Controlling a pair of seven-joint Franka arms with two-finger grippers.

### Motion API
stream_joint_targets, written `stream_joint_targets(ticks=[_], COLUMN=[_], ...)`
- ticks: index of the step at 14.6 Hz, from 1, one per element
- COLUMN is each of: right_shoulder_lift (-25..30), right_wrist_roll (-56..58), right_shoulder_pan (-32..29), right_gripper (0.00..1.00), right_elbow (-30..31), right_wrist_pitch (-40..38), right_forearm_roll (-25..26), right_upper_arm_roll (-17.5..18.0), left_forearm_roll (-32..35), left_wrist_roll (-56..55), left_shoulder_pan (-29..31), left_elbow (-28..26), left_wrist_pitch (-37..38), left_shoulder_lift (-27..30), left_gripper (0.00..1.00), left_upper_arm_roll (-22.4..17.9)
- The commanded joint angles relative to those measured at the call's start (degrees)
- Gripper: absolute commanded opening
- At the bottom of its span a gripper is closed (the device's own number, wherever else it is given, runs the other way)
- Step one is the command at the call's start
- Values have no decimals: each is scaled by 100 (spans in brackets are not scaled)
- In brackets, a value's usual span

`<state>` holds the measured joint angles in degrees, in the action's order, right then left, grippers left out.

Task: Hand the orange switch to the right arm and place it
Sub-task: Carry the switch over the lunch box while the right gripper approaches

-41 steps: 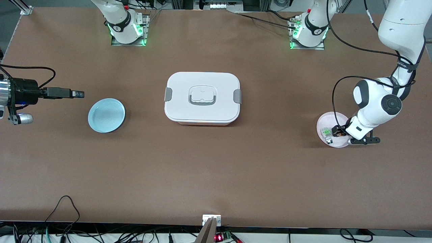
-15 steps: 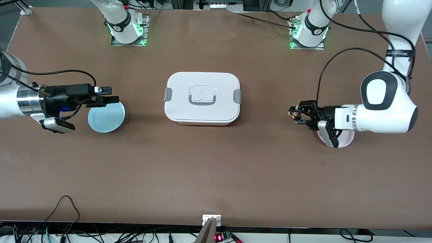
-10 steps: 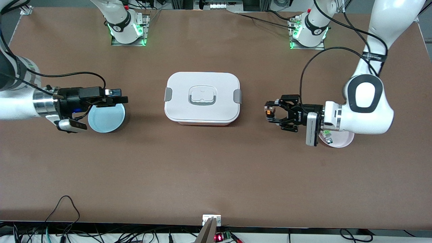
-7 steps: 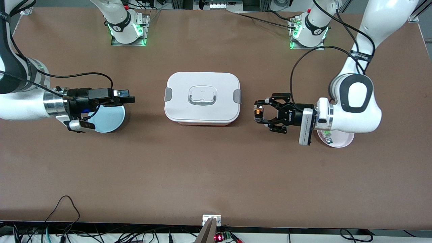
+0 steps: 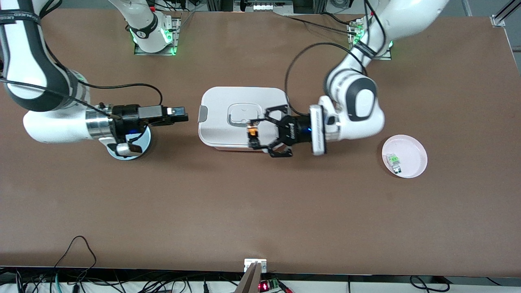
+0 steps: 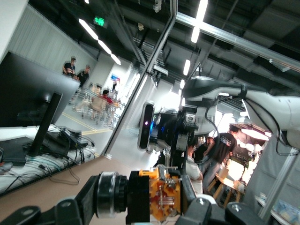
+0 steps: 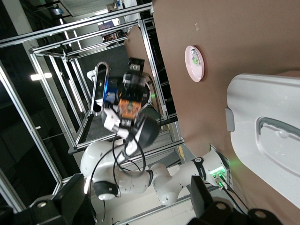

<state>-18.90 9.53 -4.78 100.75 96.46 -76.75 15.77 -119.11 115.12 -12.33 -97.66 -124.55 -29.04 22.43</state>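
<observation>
**Desk:** Where is the switch?

**Me:** I see the tiny black switch with an orange end and a copper-brown part [image 5: 252,132] pinched in the left arm's black two-finger gripper [image 5: 251,134]. The fingers are clenched on it, up in the air over the white rectangular lidded box [image 5: 228,97], above the box's edge nearer the front camera. In the left wrist view the switch [image 6: 161,197] sits right between the fingertips [image 6: 138,197], orange face outward.

**Desk:** And the right arm?

**Me:** I have the right arm's black two-finger gripper [image 5: 179,115] hanging level between the box and the round light-blue plate [image 5: 142,147], fingers released and holding nothing. It points toward the box. The right arm's wrist covers most of that plate.

**Desk:** Anything else on the table?

**Me:** The round pale-pink plate [image 5: 415,152] lies toward the left arm's end of the brown table [image 5: 260,211], well apart from the box. A small clear part with a green top [image 5: 393,160] rests on it. From the right wrist view I can pick out the same pink plate [image 7: 195,63] and the left gripper [image 7: 129,108] with the orange switch [image 7: 128,107] facing me.
</observation>
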Motion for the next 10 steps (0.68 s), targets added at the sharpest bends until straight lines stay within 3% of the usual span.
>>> stream_joint_targets(ticks=[1, 10], right_shoulder_lift=[97, -17], right_wrist_roll=[-503, -531], right_shoulder_pan=[187, 565], right_gripper=[100, 99], right_elbow=[147, 138], right_wrist_pitch=[285, 663], right_forearm_roll=[-331, -340], right_upper_arm_roll=[22, 22], left_forearm_roll=[-936, -1238], left_wrist_roll=[729, 951], left_shoulder_pan=[-479, -691], left_elbow=[237, 273], left_wrist_pitch=[-96, -175], left_shoulder_lift=[-154, -190], left_gripper=[0, 0], left_upper_arm_roll=[-45, -46])
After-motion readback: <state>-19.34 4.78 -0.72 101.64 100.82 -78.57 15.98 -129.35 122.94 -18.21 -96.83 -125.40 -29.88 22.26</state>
